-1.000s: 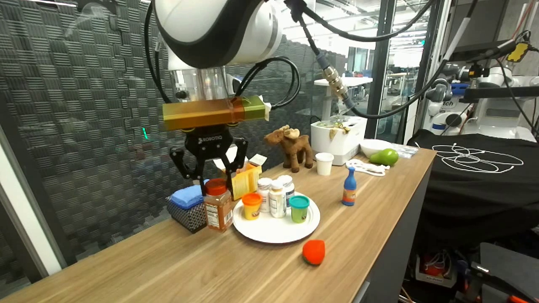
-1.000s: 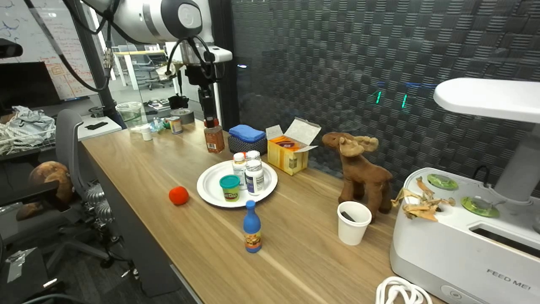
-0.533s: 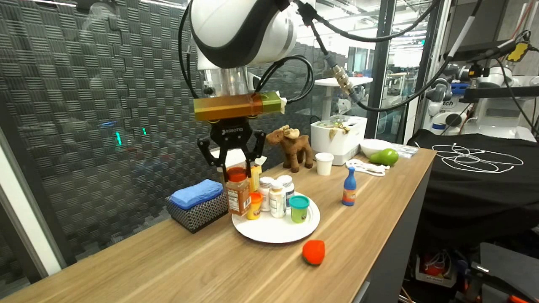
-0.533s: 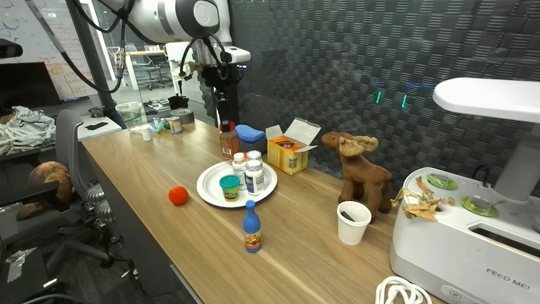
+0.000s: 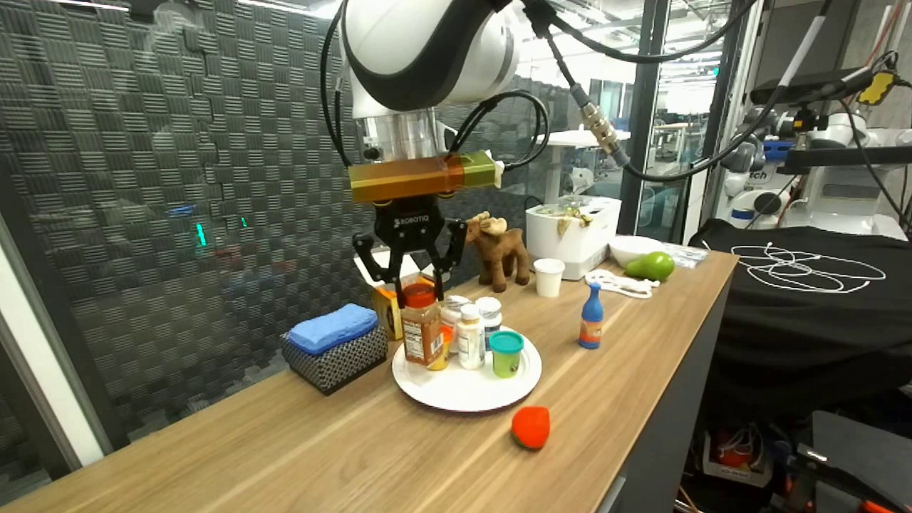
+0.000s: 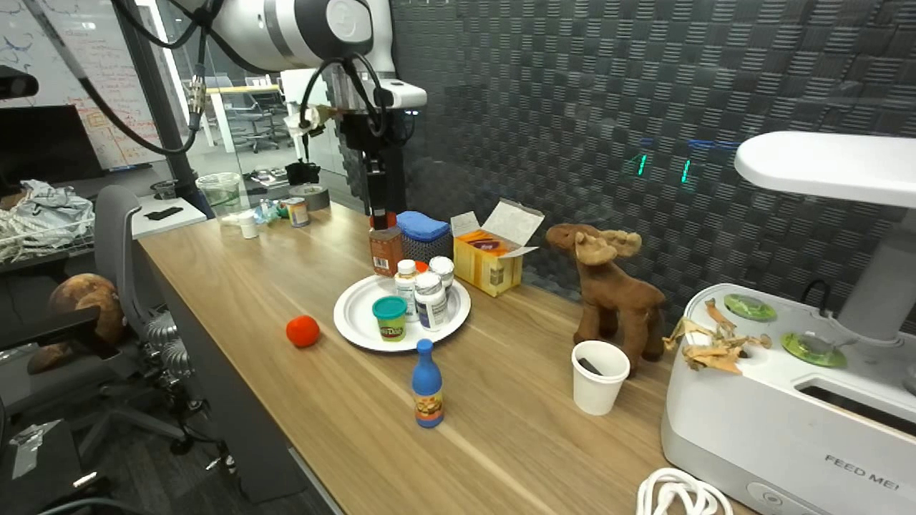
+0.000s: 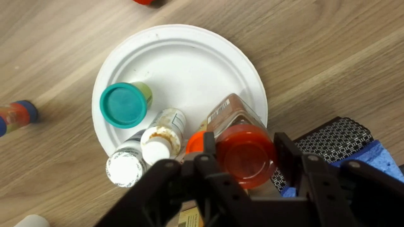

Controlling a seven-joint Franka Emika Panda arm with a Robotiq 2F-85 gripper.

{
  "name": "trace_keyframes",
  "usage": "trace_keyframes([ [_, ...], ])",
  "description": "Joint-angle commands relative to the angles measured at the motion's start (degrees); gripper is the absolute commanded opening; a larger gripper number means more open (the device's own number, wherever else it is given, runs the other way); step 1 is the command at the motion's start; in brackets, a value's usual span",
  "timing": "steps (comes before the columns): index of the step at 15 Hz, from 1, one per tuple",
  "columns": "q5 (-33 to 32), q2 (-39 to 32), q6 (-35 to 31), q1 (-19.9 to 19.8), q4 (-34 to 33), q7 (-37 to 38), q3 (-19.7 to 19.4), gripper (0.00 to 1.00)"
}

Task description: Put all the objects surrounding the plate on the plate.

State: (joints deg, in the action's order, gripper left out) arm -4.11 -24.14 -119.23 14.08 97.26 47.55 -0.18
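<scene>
- Claw [image 5: 420,295] had a clear square jar with brown contents and an orange-red lid [image 5: 422,333] pinched at the lid, one finger each side, gap only lid-wide.
- Jar was roughly upright over the edge of the round flat white plate [image 7: 189,71]. Couldn't tell if its base touched down.
- Small yellow cup with an orange lid [image 5: 447,336] was mostly blocked by the jar in an exterior view; claw covered part of it in the wrist view.
- Three white pill bottles [image 5: 471,342] were bunched on the plate, overlapping. Only two could be made out in the wrist view.
- Red ball-like thing [image 5: 531,427] sat on the wood-grain surface [image 5: 285,456], off the plate but near it; cut off at the top of the wrist view.
- Blue bottle with a label [image 6: 428,390] stood off the plate too, cut off at the wrist view's left edge.
- Tight spot: yellow cup was right beside the jar, contact unclear, bottles just past it.
- Small green cup with a teal lid [image 5: 506,354] stood upright on the plate, beside the bottles.
- Open yellow carton [image 6: 489,263] and dark patterned box with blue cloth on top [image 5: 340,353] stood near the plate.
- Brown plush moose [image 6: 608,293] was farther off.
</scene>
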Motion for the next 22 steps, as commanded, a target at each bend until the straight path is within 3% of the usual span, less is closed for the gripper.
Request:
trace_keyframes([
  [1, 1.4, 2.7, 1.5, -1.1, 2.2, -3.1, 1.6, 0.24],
  [8, 1.2, 0.3, 1.9, -1.5, 2.1, -8.3, 1.9, 0.24],
  [22, 0.8, -3.3, -2.6, -2.5, -0.1, -9.9, 0.4, 0.24],
])
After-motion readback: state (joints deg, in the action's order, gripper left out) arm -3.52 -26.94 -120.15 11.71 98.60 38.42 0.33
